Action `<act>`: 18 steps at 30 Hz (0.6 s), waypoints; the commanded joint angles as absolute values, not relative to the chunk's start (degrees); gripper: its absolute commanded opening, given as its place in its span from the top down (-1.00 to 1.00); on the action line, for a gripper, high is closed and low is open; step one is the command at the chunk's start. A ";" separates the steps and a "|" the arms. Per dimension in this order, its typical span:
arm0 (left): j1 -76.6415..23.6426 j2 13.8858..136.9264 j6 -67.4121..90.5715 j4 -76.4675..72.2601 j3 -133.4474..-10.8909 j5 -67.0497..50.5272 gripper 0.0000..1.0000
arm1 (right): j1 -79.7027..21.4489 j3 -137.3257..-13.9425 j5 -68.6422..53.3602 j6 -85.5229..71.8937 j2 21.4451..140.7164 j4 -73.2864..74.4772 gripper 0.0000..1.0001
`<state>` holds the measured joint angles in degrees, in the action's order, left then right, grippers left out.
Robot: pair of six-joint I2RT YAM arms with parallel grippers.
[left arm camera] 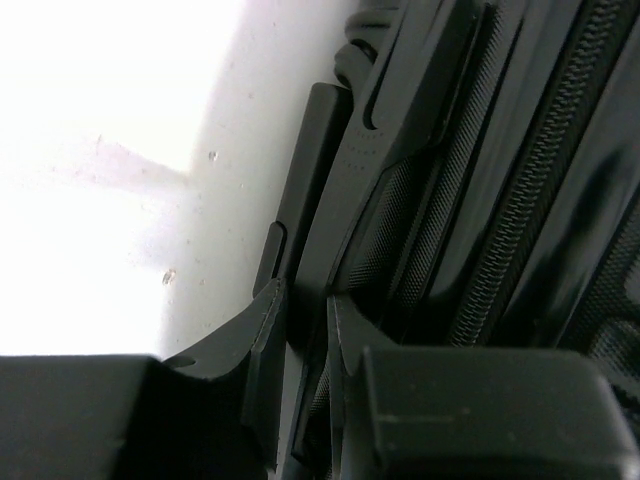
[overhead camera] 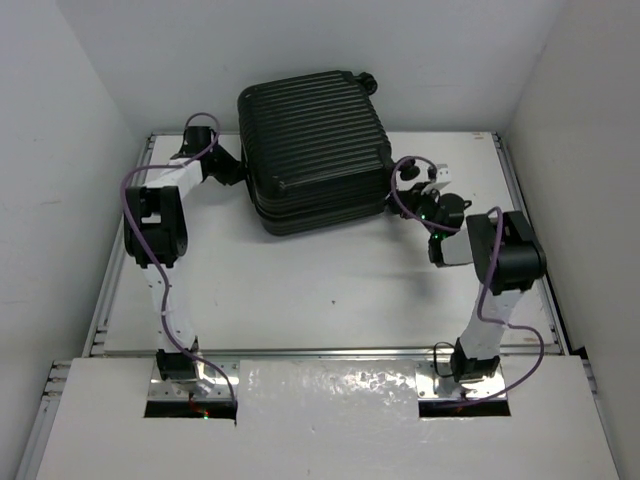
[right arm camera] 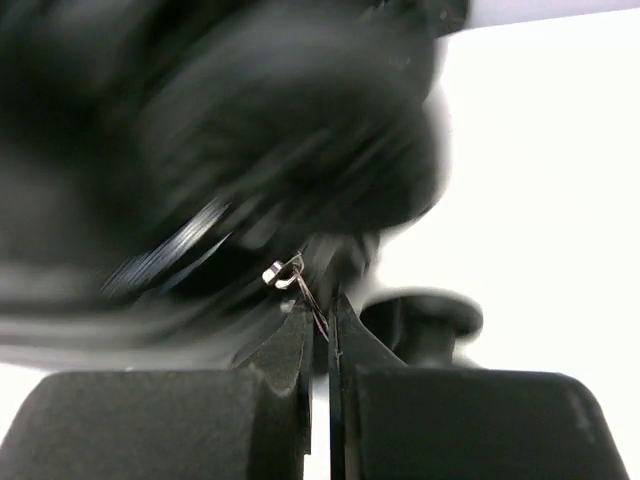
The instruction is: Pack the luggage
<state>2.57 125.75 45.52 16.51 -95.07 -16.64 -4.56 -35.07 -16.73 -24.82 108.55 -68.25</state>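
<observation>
The luggage (overhead camera: 315, 150) is a large black ribbed hard-shell suitcase, lying closed on the white table at the back centre. My left gripper (overhead camera: 232, 170) is at its left side. In the left wrist view the gripper (left arm camera: 305, 300) has its fingers closed around a black handle bar (left arm camera: 312, 150) on the luggage's edge, next to the zipper (left arm camera: 545, 170). My right gripper (overhead camera: 400, 185) is at the luggage's right side. In the right wrist view the gripper (right arm camera: 328, 310) is shut on a thin metal zipper pull (right arm camera: 285, 272). The shell behind it is blurred.
A black caster wheel (right arm camera: 425, 320) sits just right of my right fingers, and another wheel (overhead camera: 367, 79) shows at the luggage's far corner. White walls enclose the table on the left, back and right. The table's raised rim (overhead camera: 500, 140) runs near the right arm.
</observation>
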 commanded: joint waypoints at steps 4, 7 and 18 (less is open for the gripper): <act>3.78 133.06 46.58 16.26 -103.53 -4.66 1.00 | 2.02 -48.41 -24.25 -32.44 117.42 -81.33 1.00; 3.87 133.33 45.88 16.43 -104.41 -4.40 1.00 | 2.02 -54.56 -26.53 -30.41 120.22 -77.62 1.00; 3.43 140.08 37.80 25.82 -122.32 -8.26 1.00 | -2.28 -77.70 -42.97 -29.19 129.83 -62.25 1.00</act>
